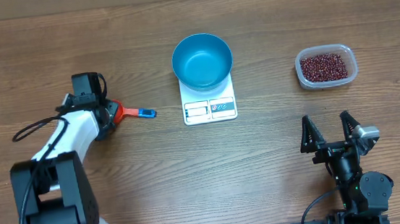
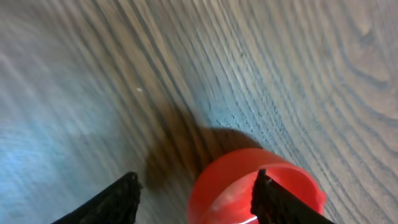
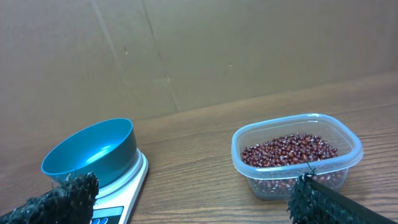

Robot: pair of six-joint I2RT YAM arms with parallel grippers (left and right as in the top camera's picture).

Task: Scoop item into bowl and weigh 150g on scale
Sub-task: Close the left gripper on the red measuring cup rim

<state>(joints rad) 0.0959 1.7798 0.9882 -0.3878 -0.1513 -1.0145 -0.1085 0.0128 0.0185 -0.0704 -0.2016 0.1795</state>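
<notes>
Left fingers (image 2: 277, 202) partly hide the red scoop (image 2: 230, 180).

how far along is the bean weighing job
Done: the blue bowl sits on the scale, but it is empty. In hand: the left gripper is down at the red scoop, jaws apart, not clamped on it yet. Left: all the beans lie in the clear tub, the right gripper hangs open near it, and no scooping or weighing has happened.
</notes>
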